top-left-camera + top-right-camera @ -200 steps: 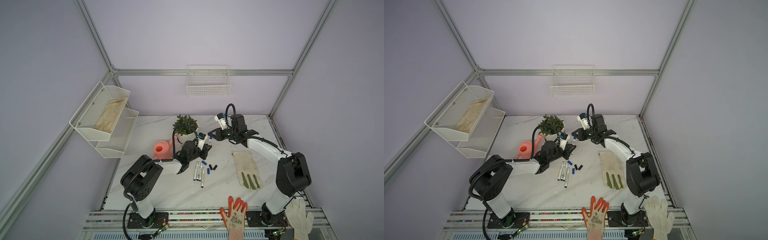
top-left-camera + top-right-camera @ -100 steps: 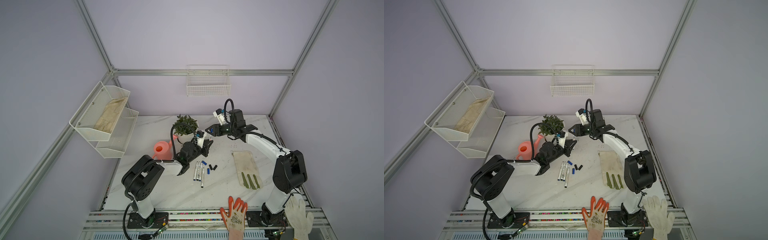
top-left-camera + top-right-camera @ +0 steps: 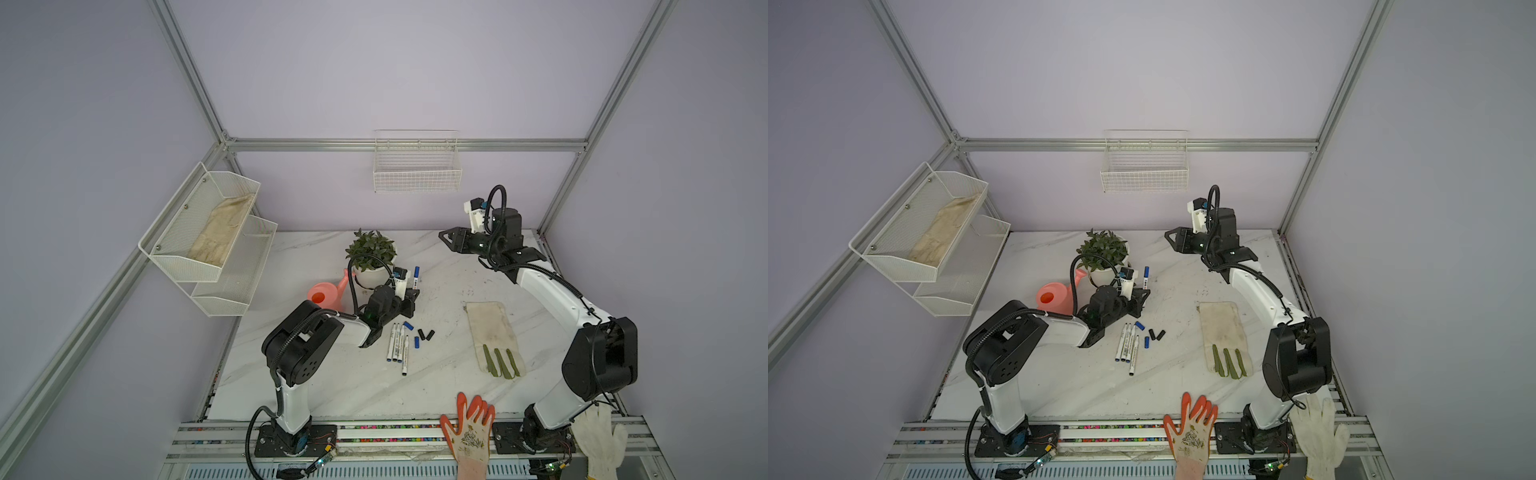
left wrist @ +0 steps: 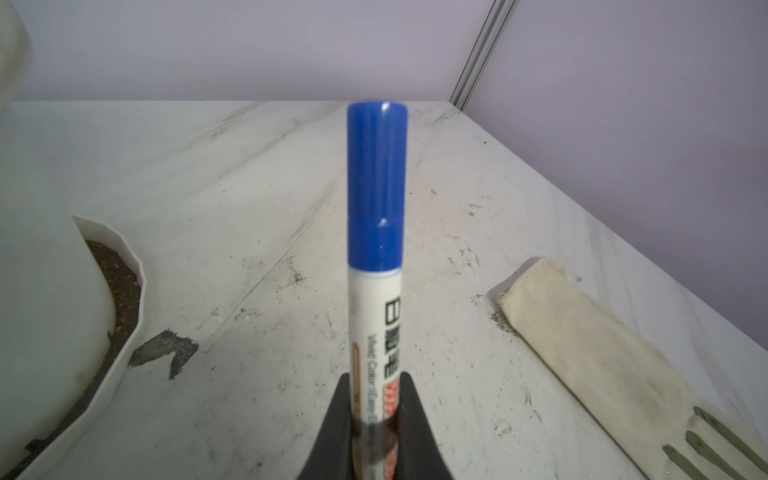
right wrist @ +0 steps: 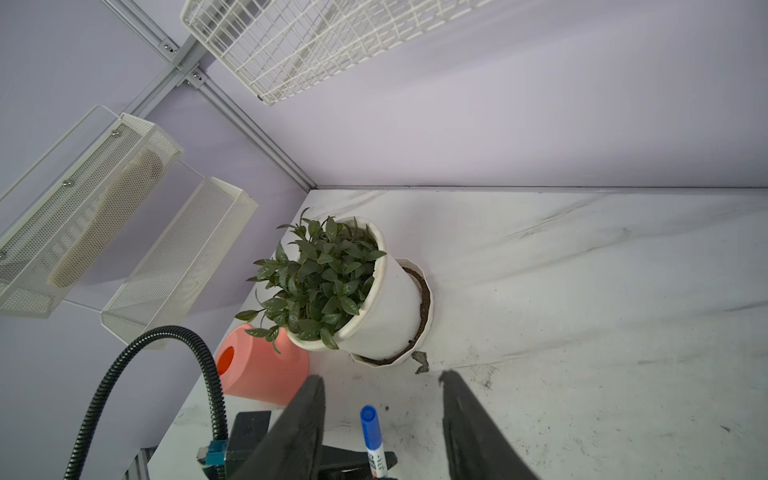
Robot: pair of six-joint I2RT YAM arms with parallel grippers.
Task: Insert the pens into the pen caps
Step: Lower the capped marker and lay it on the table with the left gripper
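Beside the plant pot (image 3: 372, 276), the left tool (image 4: 376, 380) pinches a capped pen (image 4: 376, 316) upright by its barrel — light, stiff, likely slick; grip mid-barrel. Far right, the right tool (image 5: 380, 376) hangs spread, empty.

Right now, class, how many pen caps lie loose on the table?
4, right of the lying pens: far blue cap, near blue cap, left black cap and right black cap side by side. The left arm may hide more.
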